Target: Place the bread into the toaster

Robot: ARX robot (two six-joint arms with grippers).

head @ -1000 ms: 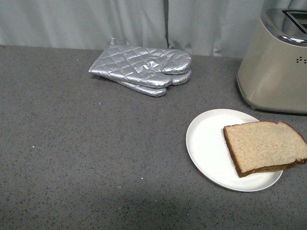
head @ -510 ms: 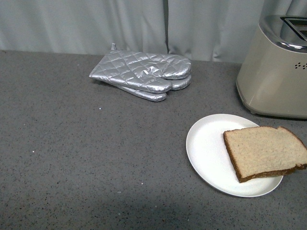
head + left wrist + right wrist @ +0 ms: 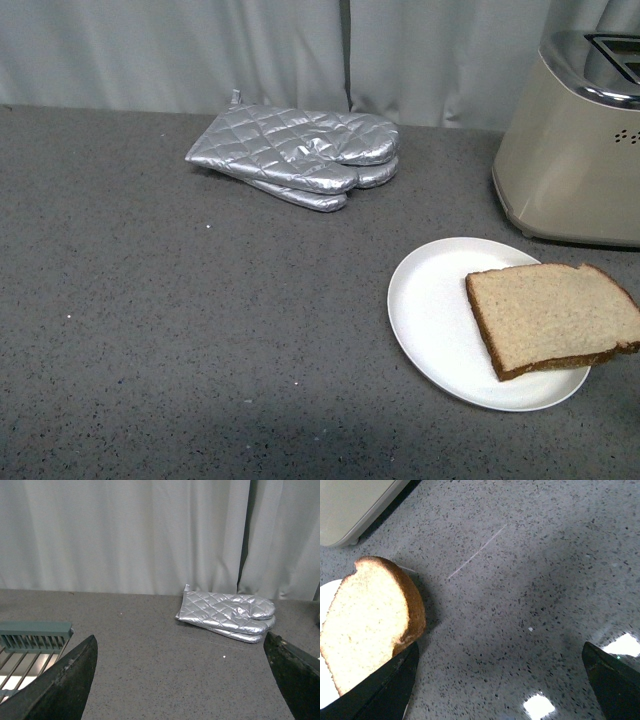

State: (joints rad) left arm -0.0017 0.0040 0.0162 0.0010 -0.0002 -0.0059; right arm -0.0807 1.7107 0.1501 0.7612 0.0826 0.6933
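The bread (image 3: 555, 315) lies on the plate (image 3: 430, 300), overhanging its right rim; the toaster (image 3: 570, 150) stands just behind; the oven mitts (image 3: 295, 155) lie stacked farther back, to the left.

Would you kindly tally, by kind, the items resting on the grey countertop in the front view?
Slice of tan wheat bread with brown crust: 1
Round white plate: 1
Beige metal toaster with chrome top: 1
Quilted silver oven mitts: 2, stacked one on the other
Total: 5
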